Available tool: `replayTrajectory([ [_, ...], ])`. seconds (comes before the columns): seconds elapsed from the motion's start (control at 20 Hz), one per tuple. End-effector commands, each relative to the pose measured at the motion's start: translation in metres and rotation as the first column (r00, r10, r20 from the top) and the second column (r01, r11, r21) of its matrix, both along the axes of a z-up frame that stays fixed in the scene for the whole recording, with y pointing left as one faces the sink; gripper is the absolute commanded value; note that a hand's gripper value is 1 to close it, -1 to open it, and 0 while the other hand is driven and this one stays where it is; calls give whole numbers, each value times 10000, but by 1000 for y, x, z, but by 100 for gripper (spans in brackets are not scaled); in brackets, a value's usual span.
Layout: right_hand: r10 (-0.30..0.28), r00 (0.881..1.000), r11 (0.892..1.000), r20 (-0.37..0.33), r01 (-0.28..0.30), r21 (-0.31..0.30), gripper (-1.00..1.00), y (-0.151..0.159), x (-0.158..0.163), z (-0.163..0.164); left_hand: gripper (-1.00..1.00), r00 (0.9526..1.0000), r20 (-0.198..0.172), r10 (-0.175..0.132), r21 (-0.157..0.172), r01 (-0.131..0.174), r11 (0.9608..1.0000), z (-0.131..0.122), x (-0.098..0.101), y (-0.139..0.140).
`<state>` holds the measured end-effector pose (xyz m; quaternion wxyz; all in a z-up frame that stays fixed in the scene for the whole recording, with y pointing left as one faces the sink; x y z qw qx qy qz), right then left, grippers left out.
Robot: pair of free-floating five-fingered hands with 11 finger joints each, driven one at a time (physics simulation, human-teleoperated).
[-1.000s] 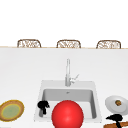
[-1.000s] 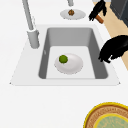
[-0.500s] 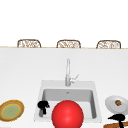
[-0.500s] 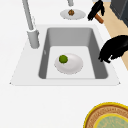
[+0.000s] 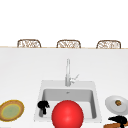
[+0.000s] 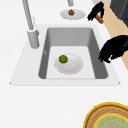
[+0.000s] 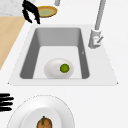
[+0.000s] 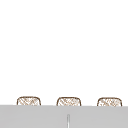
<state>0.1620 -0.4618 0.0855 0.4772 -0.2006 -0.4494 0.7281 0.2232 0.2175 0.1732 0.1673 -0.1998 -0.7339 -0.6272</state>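
Note:
My left hand [image 5: 43, 106] hangs over the front left rim of the sink [image 5: 40, 100], fingers relaxed and pointing down, holding nothing; it shows as the near hand [image 6: 113, 50] in the left side view and the far hand [image 7: 31, 12] in the right side view. In the basin lies a white plate [image 6: 72, 66] with a green lime [image 6: 63, 59] on it. My right hand [image 5: 120, 119] hovers at the counter's front right, just over a brown stick-like thing [image 5: 112, 125], with fingers [image 7: 5, 102] that look straight. A red ball [image 5: 67, 115] covers the sink's front in the front view.
A yellow-rimmed plate [image 5: 11, 110] lies left of the sink. Right of it, a white plate [image 5: 110, 102] holds a small brown item [image 5: 118, 102]. The faucet [image 5: 68, 72] stands behind the basin. Three wicker chair backs [image 5: 68, 43] line the far counter edge.

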Motion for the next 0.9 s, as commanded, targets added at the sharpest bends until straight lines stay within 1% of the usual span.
replayTrajectory([
  [0.0, -360, 9992, 9989, 167, 364, -286, -100, 3, 9, -21, 0, 10000, 0, 0, 0, 0, 10000, 0, 0, 0],
  [0.1, -354, 9990, 9985, 281, 365, -397, -100, 7, 11, -18, 0, 10000, 0, 0, 0, 0, 10000, 0, 0, 0],
  [0.15, -324, 9990, 9986, 293, 335, -408, 100, 7, 10, -17, 0, 10000, 0, 0, 0, 0, 10000, 0, 0, 0],
  [0.2, -192, 9971, 9987, 740, 227, -467, 100, 9, 7, -16, 0, 10000, 0, 0, 0, 0, 10000, 0, 0, 0],
  [0.25, -187, 9920, 9989, 1252, 238, -401, 100, 9, 1, -16, 0, 10000, 0, 0, 0, 0, 10000, 0, 0, 0],
  [0.35, -211, 9805, 9992, 1956, 272, -284, 100, 8, -8, -16, 0, 10000, 0, 0, 0, 0, 10000, 0, 0, 0],
  [0.45, -334, 9736, 9993, 2259, 359, -67, 100, 6, -13, -15, 0, 10000, 0, 0, 0, 0, 10000, 0, 0, 0],
  [0.75, -482, 9576, 9984, 2841, 381, 411, 100, -3, -27, -16, 0, 10000, 0, 0, 0, 0, 10000, 0, 0, 0],
  [0.8, -579, 9549, 9976, 2912, 443, 532, 100, -5, -29, -15, 0, 10000, 0, 0, 0, 0, 10000, 0, 0, 0],
  [0.85, -880, 9487, 9948, 3037, 677, 766, 100, -7, -29, -11, 0, 10000, 0, 0, 0, 0, 10000, 0, 0, 0],
])
